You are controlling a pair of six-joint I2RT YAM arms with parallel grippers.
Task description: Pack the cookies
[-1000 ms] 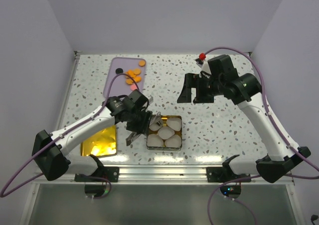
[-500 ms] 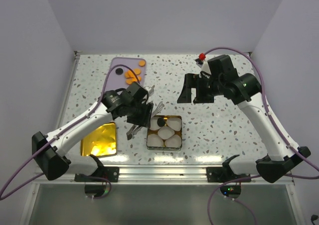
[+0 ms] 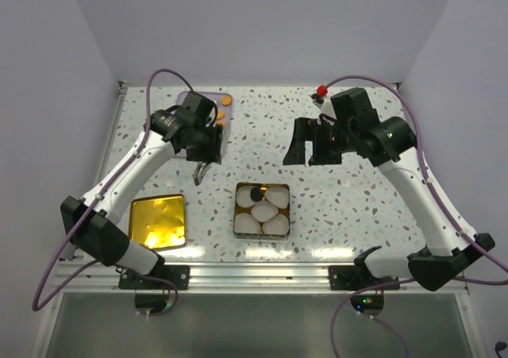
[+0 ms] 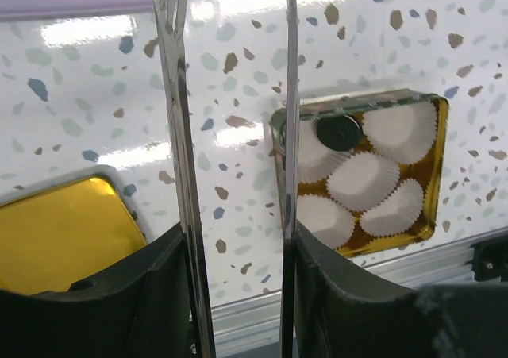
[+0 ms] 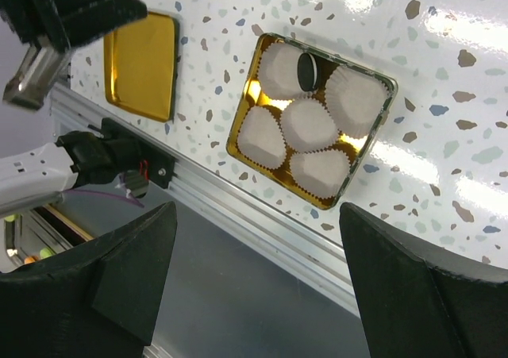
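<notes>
The top external camera is looking steeply down from above and behind the arm bases, standing far enough off to be taking in the whole table [image 3: 357, 207], with the square tin [image 3: 288, 207] lying just below centre. The left wrist camera is hanging beyond and left of the tin, looking down from closer. The right wrist camera is looking down from beyond and right of the tin, its picture tilted. All three are sharing the tin and the gold lid [image 3: 157, 221] left of it.
</notes>
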